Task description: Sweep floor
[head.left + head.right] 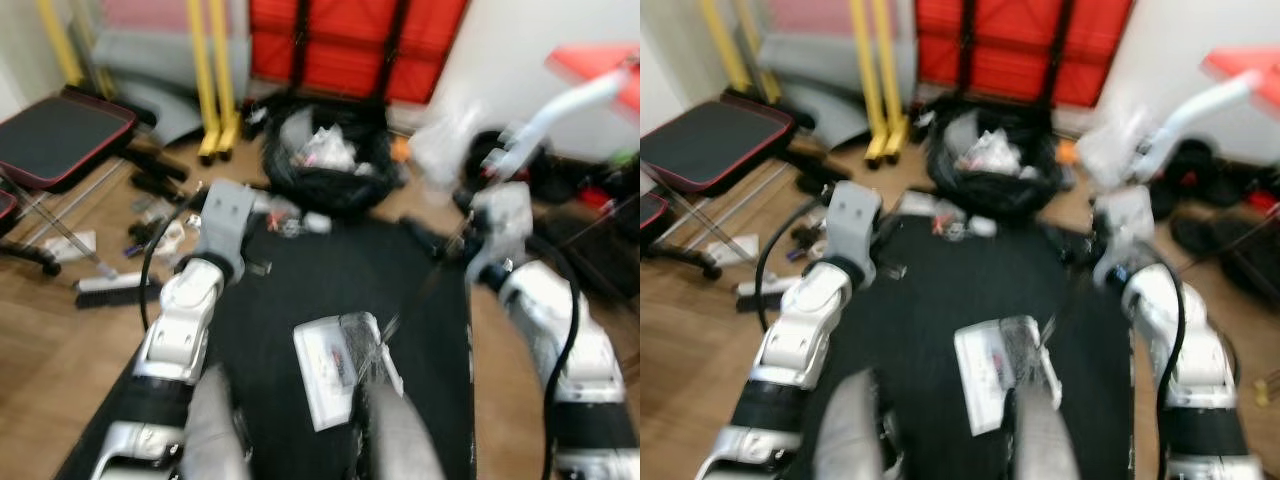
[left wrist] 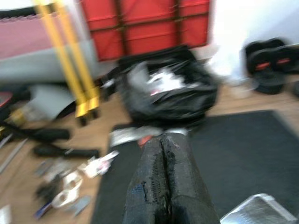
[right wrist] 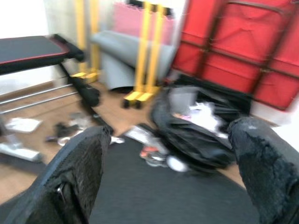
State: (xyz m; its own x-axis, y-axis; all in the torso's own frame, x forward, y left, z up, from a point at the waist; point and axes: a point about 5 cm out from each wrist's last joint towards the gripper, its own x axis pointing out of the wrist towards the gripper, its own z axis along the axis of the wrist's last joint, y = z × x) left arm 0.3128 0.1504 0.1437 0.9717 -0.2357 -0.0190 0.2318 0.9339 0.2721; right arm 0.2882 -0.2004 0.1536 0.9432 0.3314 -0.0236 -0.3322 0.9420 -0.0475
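Note:
A long-handled broom [image 1: 112,291] lies on the wood floor left of a black mat [image 1: 300,290]. A crumpled clear plastic package [image 1: 342,366] rests on the mat near my body. Small scraps [image 1: 152,235] are scattered on the wood beyond the broom. An open black rubbish bag [image 1: 325,160] stuffed with waste stands at the mat's far edge. My left gripper [image 2: 162,140] is held over the mat's left side, fingers pressed together, holding nothing. My right gripper [image 3: 173,128] hovers over the mat's right side with its fingers spread wide and nothing between them. All views are blurred.
A black weight bench [image 1: 50,140] stands at far left, with yellow posts [image 1: 212,80] and a red panel [image 1: 350,45] along the back wall. A white pole with a red end [image 1: 590,90] leans at upper right. Dark weights and clutter [image 1: 580,190] sit at right.

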